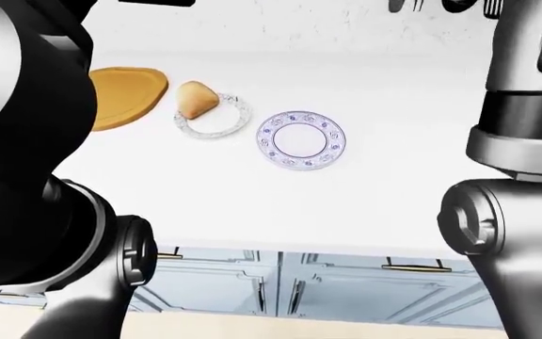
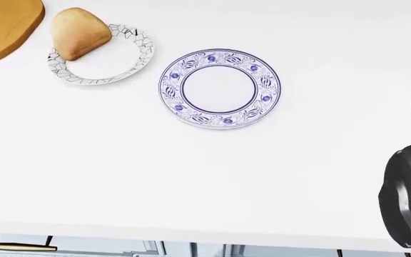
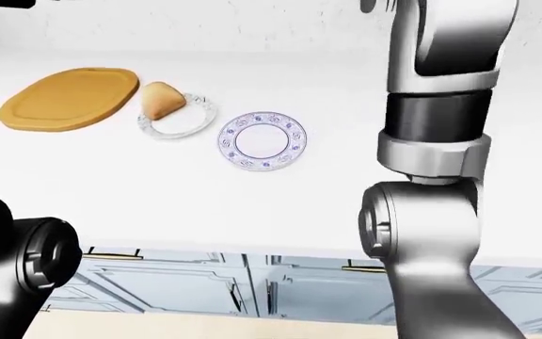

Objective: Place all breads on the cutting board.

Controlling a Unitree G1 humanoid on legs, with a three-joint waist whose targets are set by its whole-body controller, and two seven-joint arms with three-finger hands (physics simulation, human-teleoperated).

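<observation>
A tan bread roll (image 2: 79, 33) rests on the left part of a white plate with a black crackle rim (image 2: 123, 68), at the head view's upper left. The wooden cutting board (image 3: 69, 99) lies just left of that plate, with nothing on it where it shows. To the right of the crackle plate is a blue-patterned plate (image 2: 219, 56), which is empty. My right arm (image 3: 436, 106) rises steeply and leaves the right-eye view at the top, so its hand is hidden. My left arm (image 1: 26, 141) fills the left of the left-eye view. Neither hand shows.
All of this sits on a white counter (image 2: 191, 187), whose near edge runs along the bottom of the head view. Pale blue cabinet doors (image 1: 280, 282) with brass handles stand below it. Dark utensils (image 1: 412, 4) hang on the wall along the top.
</observation>
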